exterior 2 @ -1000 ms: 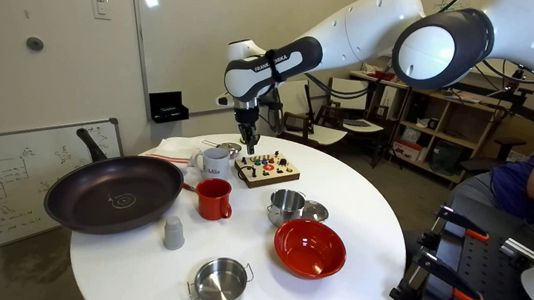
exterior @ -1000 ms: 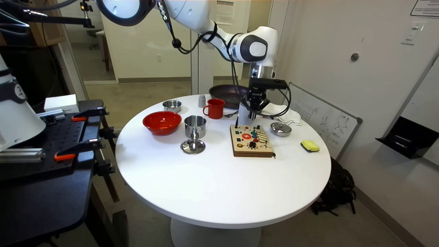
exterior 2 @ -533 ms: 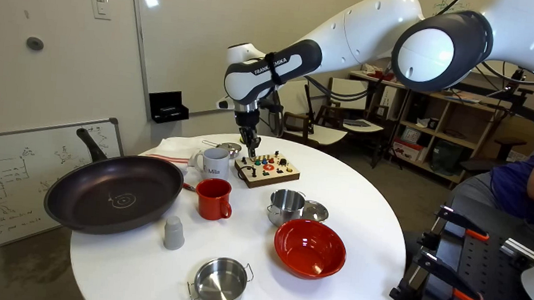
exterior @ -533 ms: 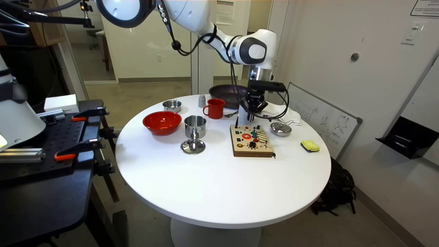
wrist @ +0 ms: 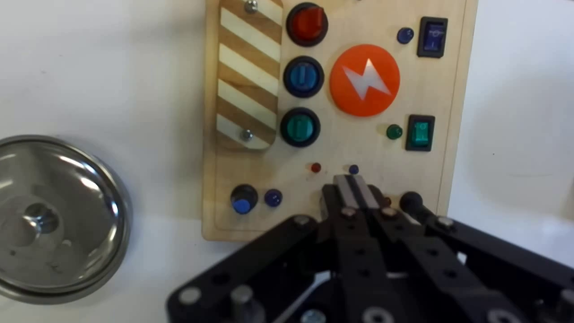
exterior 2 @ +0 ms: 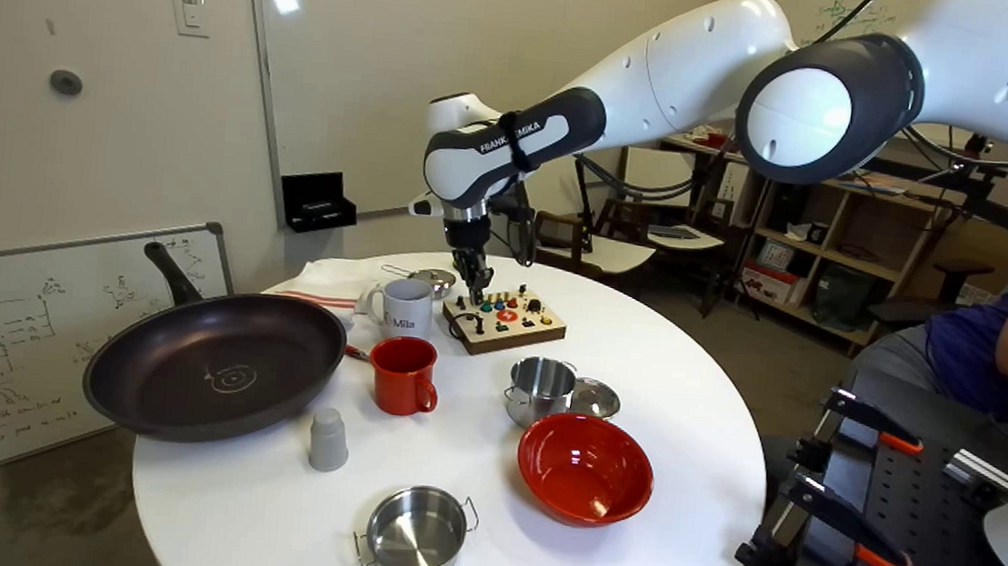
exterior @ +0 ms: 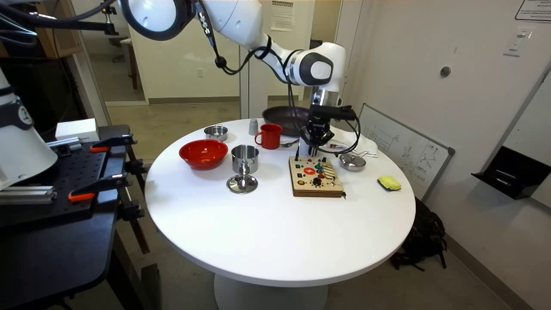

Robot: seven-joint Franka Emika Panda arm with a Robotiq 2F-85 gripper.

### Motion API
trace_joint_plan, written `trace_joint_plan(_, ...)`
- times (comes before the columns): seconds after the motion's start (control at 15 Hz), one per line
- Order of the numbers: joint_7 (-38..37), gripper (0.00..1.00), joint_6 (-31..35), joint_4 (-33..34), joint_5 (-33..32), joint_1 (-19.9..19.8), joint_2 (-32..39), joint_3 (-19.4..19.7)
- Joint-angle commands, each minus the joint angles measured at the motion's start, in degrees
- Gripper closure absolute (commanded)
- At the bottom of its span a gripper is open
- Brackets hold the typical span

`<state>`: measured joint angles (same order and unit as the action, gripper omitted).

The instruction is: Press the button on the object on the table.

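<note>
The object is a flat wooden board (exterior: 311,180) with several coloured knobs, switches and lights, lying on the round white table (exterior: 258,241). It also shows in an exterior view (exterior 2: 526,320) and in the wrist view (wrist: 354,146). A large round orange-red button with a white lightning mark (wrist: 365,80) sits on it. My gripper (wrist: 350,180) is shut with nothing between its fingers. Its tips are over the board's edge strip, beside a small blue light (wrist: 354,169) and short of the red button. In an exterior view the gripper (exterior 2: 476,299) is low over the board; touching or not, I cannot tell.
A white-grey mug (exterior 2: 407,311) stands close beside the gripper and board. A lidded steel pot (exterior: 352,162) is on the board's other side. A red mug (exterior 2: 404,375), black pan (exterior 2: 214,367), steel pot (exterior 2: 540,391) and red bowl (exterior 2: 585,470) stand farther off.
The arm and gripper have moved down to the board, with a slight sideways shift over it. The board and the other objects have not moved.
</note>
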<state>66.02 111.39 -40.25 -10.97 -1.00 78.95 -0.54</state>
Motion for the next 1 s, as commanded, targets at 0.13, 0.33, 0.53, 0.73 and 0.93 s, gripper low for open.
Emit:
trace_joint_plan(0.13, 1.2, 0.95, -0.9, 3.9, 0.0, 0.3, 2.0, -0.3)
trace_joint_plan(0.33, 1.4, 0.95, -1.3, 4.1, -0.1, 0.5, 2.2, -0.2)
trace_joint_plan(0.53, 1.2, 0.95, -1.4, 4.1, -0.1, 0.6, 2.4, -0.1)
trace_joint_plan(0.73, 1.1, 0.95, -1.2, 4.1, -0.2, 0.7, 2.4, 0.0)
trace_joint_plan(0.93, 1.1, 0.95, -1.2, 4.1, -0.2, 0.7, 2.4, -0.1)
